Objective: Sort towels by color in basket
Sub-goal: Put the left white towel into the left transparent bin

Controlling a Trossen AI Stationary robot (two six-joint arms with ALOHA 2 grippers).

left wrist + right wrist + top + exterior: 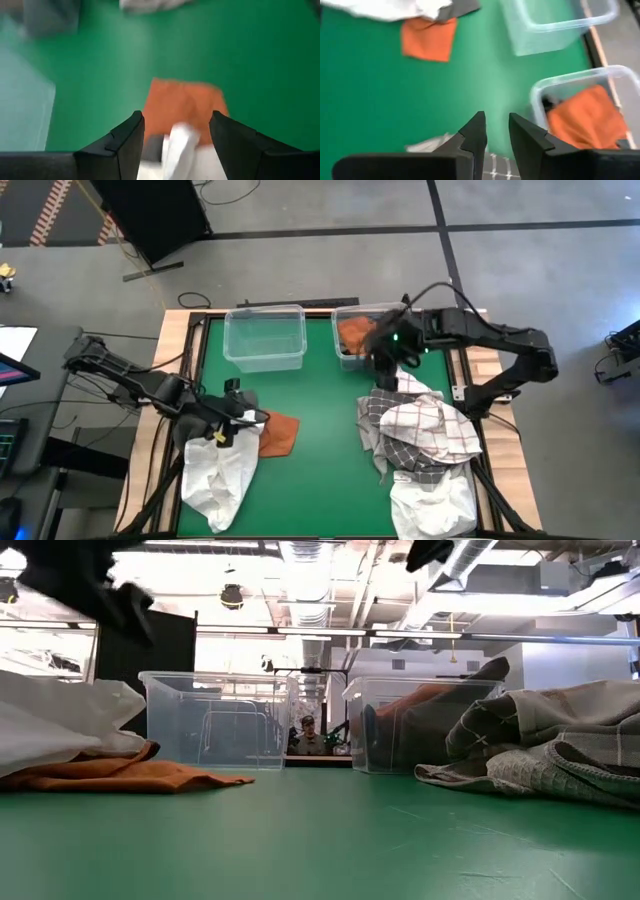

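— What's in the bins at the table's [320, 430] far edge?
— Left bin [265, 336] holds nothing; right bin [352, 338] holds an orange towel [356, 334].
— The grippers?
— Left gripper [226, 434], near-left, hovers part open over a white towel [215, 470] beside another orange towel [278, 434]. Right gripper [384, 366], jaws narrow and empty, hangs beside the right bin, above the checked towel [425, 428].

The left tool [232, 427] hangs over the white towel [215, 470] beside the orange towel [277, 434], and from above its fingertips are lost against the cloth; it does not pinch that white fold. The orange towel's near edge is tucked under the white one. Inside the right bin [352, 335], part of the orange cloth [354, 333] is covered by the right tool [385, 360]. The white towel's lower end lies just inside the picture's edge.
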